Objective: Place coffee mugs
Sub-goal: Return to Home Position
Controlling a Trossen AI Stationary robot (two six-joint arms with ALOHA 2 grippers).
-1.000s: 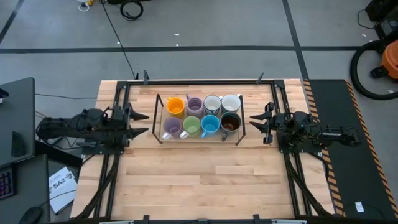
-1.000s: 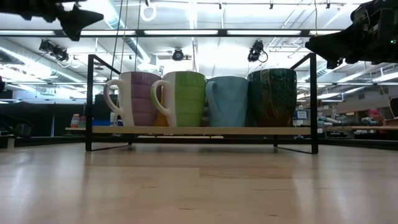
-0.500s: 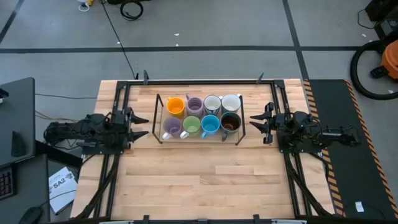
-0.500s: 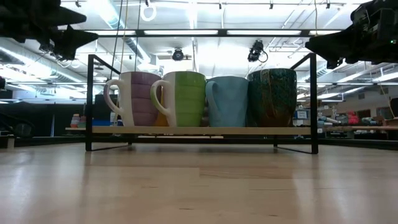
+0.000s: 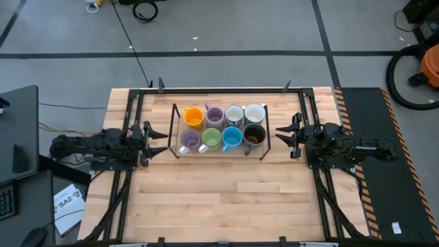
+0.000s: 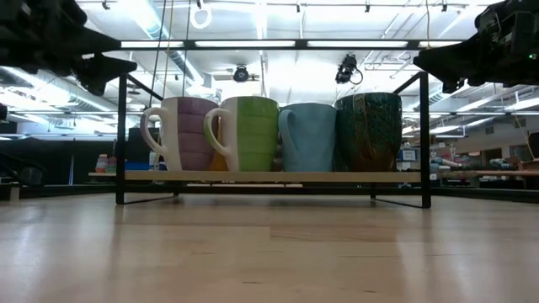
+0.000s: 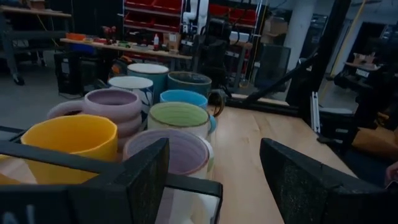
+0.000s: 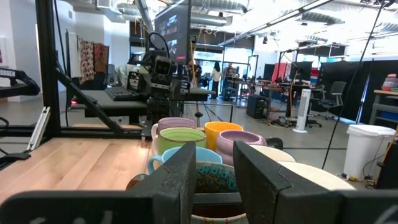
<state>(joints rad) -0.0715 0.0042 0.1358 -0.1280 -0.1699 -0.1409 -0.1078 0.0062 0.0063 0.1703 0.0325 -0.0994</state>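
Several coffee mugs stand upright in two rows on the wooden shelf [image 6: 269,177] of a black wire rack [image 5: 175,130] at the table's middle. The far row holds orange [image 5: 193,116], lilac [image 5: 215,115], pale teal [image 5: 234,114] and white [image 5: 254,112] mugs. The near row holds lilac [image 5: 189,140], green [image 5: 211,139], blue [image 5: 232,138] and dark glazed [image 5: 254,135] mugs. My left gripper [image 5: 160,142] is level and open just left of the rack, facing the near lilac mug [image 7: 174,149]. My right gripper [image 5: 282,132] hangs level and open right of the rack, facing the dark mug [image 8: 214,177].
Black metal arm frames [image 5: 130,103] stand on the table at both sides. The near half of the wooden table [image 5: 219,199] lies bare. A black desk [image 5: 17,130] stands off the left edge. People [image 8: 217,74] stand far off in the room.
My left gripper has sunk from above the rack's top rail to about the level of that rail, staying level and open beside the rack's left end. The mugs and my right gripper have kept still.
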